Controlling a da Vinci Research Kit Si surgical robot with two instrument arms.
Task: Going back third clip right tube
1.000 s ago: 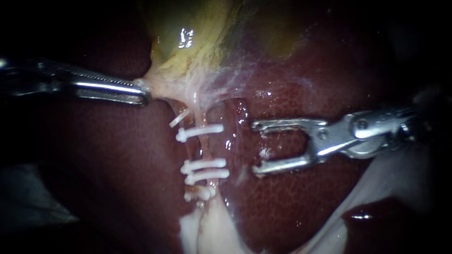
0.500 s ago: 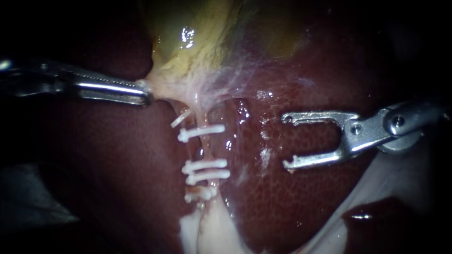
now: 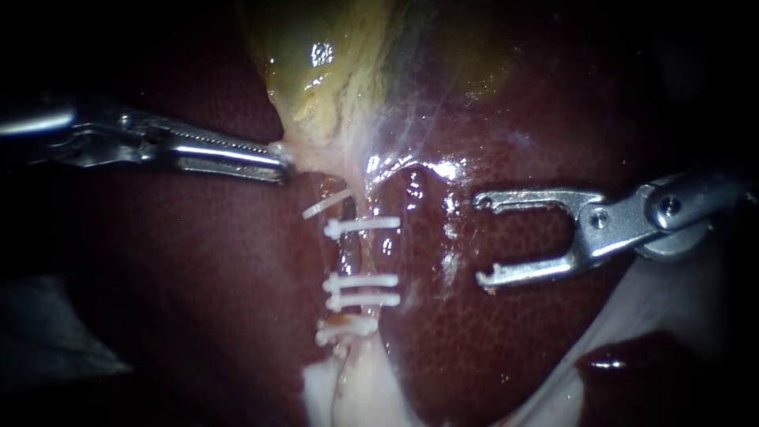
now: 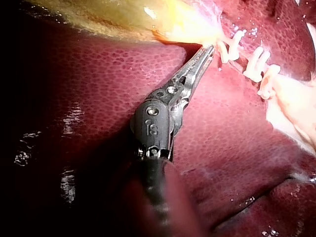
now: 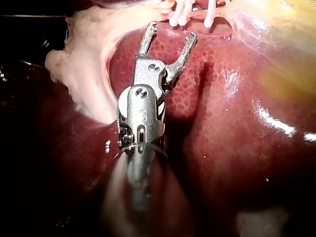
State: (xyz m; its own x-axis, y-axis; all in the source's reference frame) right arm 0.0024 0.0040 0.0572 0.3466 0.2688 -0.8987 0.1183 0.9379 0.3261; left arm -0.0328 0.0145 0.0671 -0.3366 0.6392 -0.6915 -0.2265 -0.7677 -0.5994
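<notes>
Right instrument (image 3: 481, 239): over the past sec. it backed off from just beside the clips (image 3: 361, 281), and for the last half sec. it has not shifted; it hangs over bare liver (image 3: 474, 348), apart from the clip row. Jaws wide open and empty, no clip seen between them; the right wrist view confirms this (image 5: 173, 30), tips pointing at the clips but short of them. Left instrument (image 3: 281, 160): jaws closed on the pale lower edge of the gallbladder (image 3: 332, 87), same in the left wrist view (image 4: 210, 49). In the last half sec. it moved in toward the centre, and the gallbladder edge, tube (image 3: 348, 253) and clips went with it, against the liver, which did not move. Five or so white clips sit across the tube, the uppermost tilted, the rest approx. level. Cannot tell which tube is the right one, nor which clip is the third. Judgement: retreat of the right instrument looks done or nearly so; the left's hold is intact, but traction appears eased, so the tube prob. sits less taut than before.
</notes>
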